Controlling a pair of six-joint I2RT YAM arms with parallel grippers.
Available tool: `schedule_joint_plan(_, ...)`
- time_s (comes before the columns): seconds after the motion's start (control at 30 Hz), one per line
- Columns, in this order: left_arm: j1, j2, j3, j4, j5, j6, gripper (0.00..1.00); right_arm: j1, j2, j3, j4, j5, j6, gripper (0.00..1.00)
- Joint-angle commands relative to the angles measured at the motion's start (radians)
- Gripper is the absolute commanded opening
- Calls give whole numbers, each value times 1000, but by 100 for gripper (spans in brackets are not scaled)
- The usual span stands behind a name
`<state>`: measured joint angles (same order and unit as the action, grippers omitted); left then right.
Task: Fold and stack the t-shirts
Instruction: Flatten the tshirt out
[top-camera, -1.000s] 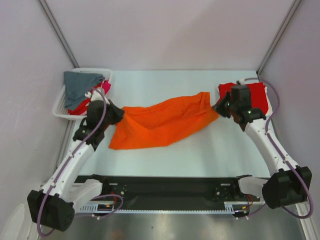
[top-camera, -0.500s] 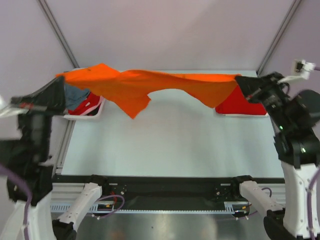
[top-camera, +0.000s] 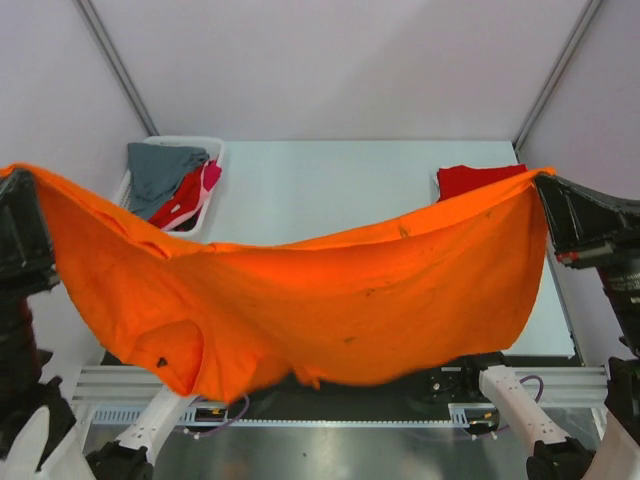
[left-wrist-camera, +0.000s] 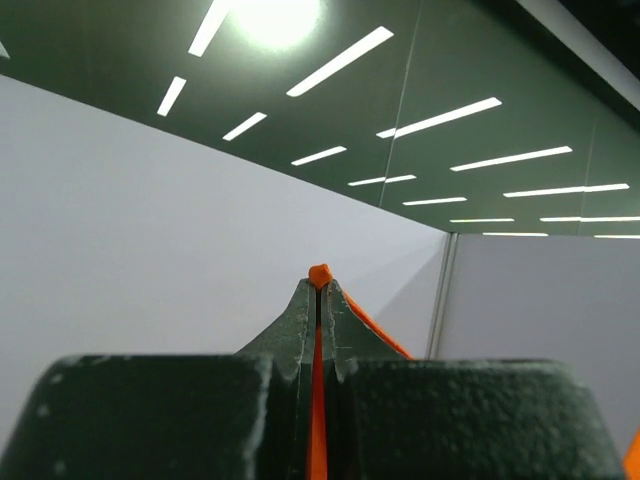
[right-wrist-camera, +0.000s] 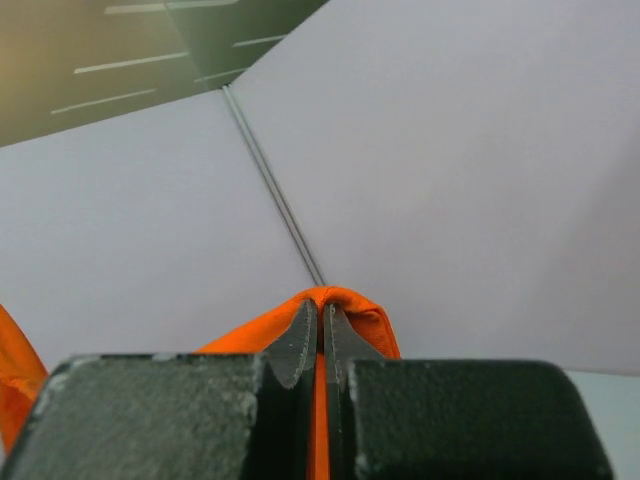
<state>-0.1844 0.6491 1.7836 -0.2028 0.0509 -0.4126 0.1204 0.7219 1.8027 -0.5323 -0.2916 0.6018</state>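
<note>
Orange t-shirt (top-camera: 330, 310) hangs in the air above the near edge of the tabletop (top-camera: 330, 190), spread wide. Its top edge sags in the middle and its lower part droops in loose folds. Left fingers (left-wrist-camera: 300, 320) are pressed together on a thin pinch of the orange cloth. Right fingers (right-wrist-camera: 300, 340) are the same, with a small fold bulging past the tips. Red t-shirt (top-camera: 478, 180) lies flat at the far right corner. Grey t-shirt (top-camera: 160, 172) and red and pink t-shirts (top-camera: 195, 190) sit in the white mesh basket (top-camera: 185, 139) at the far left corner. Judgement: the cloth is light and limp and will crease wherever unsupported. Best held at the outer corners of one edge, kept taut.
</note>
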Motion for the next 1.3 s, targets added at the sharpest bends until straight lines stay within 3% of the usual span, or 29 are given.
schedule_joint_plan(0.0, 5, 92, -88, 57, -45, 15, 0, -1, 92, -22, -48, 49, -2, 0)
schedule_joint_plan(0.17, 5, 156, -323, 245, -34, -55, 0, -1, 146, -215, 3, 132, 38, 0)
schedule_joint_plan(0.3, 5, 262, -562, 397, -42, -107, 0, -8, 217, -495, 208, 105, 136, 0)
schedule_joint_plan(0.37, 5, 320, -608, 463, -48, -127, 0, -16, 296, -597, 270, 95, 183, 0)
schedule_joint_plan(0.47, 16, 472, -635, 545, -48, -155, 0, -53, 434, -603, 380, 72, 223, 0)
schedule_joint_plan(0.57, 62, 637, -512, 566, -1, -216, 0, -103, 615, -446, 400, -16, 230, 0)
schedule_joint_plan(0.67, 91, 789, -261, 501, 75, -233, 0, -146, 744, -219, 343, -92, 205, 0)
schedule_joint_plan(0.8, 95, 897, 32, 467, 79, -218, 0, -195, 818, -51, 337, -125, 220, 0)
schedule_joint_plan(0.87, 117, 977, 130, 464, 122, -248, 0, -238, 856, -20, 433, -173, 293, 0)
schedule_joint_plan(0.97, 157, 1140, 409, 433, 239, -350, 0, -277, 898, 21, 564, -265, 372, 0)
schedule_joint_plan(1.03, 169, 1262, 691, 402, 303, -376, 0, -292, 939, 56, 584, -299, 397, 0)
schedule_joint_plan(1.17, 171, 1281, 657, 408, 337, -333, 0, -288, 999, 49, 607, -346, 391, 0)
schedule_joint_plan(1.27, 171, 1200, 386, 483, 348, -312, 0, -268, 1057, -32, 673, -409, 423, 0)
